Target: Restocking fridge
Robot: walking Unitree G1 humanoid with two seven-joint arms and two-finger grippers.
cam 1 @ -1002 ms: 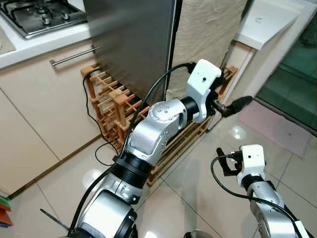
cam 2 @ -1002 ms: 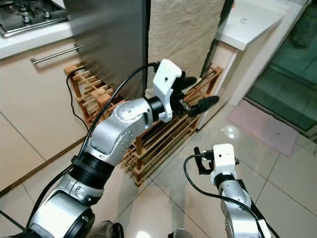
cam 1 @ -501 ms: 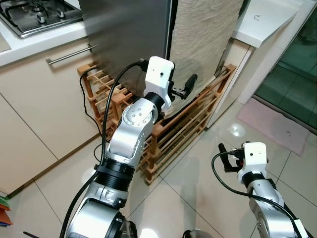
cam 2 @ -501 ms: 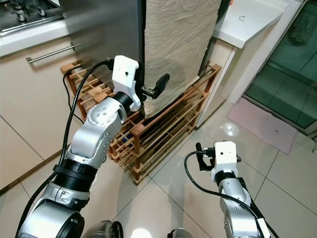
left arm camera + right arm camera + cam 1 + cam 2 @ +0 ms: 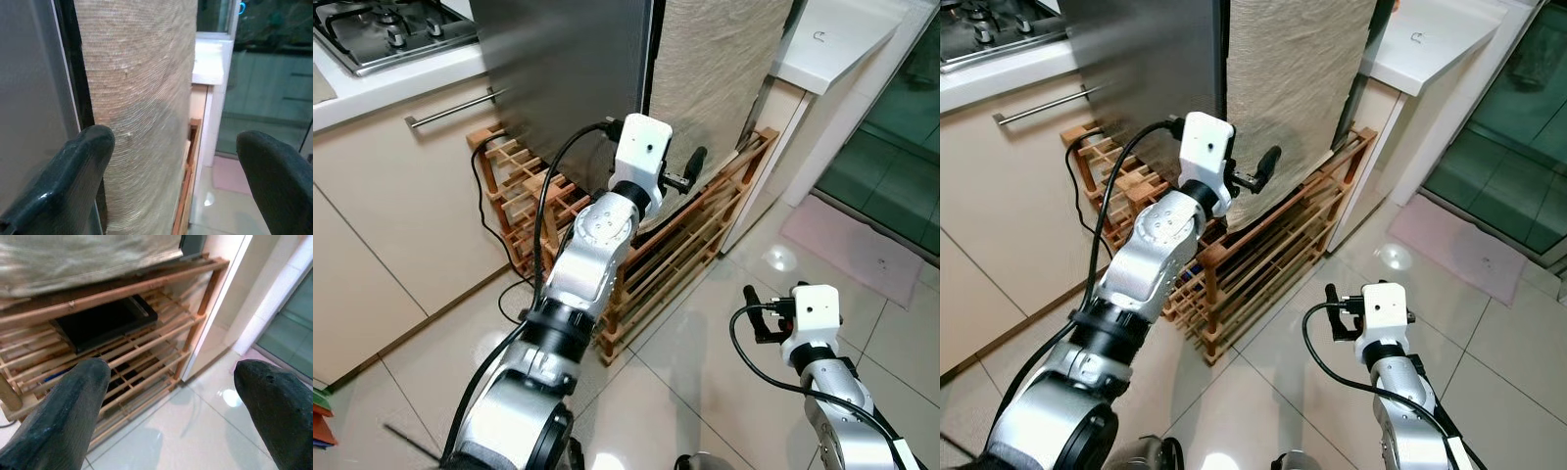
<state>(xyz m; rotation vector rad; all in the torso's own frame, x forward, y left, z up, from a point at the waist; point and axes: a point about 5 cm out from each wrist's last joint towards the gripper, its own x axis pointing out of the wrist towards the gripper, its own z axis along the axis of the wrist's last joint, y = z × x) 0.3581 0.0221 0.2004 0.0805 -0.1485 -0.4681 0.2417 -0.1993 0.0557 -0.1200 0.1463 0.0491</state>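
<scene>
- Task judged barely begun: fridge shut, nothing carried in either hand, no goods for restocking in sight.
- Nearest, right hand hung low over bare floor tiles, fingers apart and empty, well clear of everything.
- Open tile to the right and front offered the widest room for stepping or swinging an arm.
- Further in, wooden rack stood against the fridge foot, its slatted shelves jutting toward the robot; a black flat thing lay on one shelf.
- Black cable trailed down past the rack's left end — a likely snag for a low arm.
- Left hand raised above the rack, fingers spread wide, empty, just beside the dark seam between steel door and the beige cloth hanging next to it.
- Seam judged the edge to catch for pulling the door; not yet gripped.
- Left of the fridge, cabinet with bar handle crowded that side.
- Farthest, white ledge and glass door bounded the right.
</scene>
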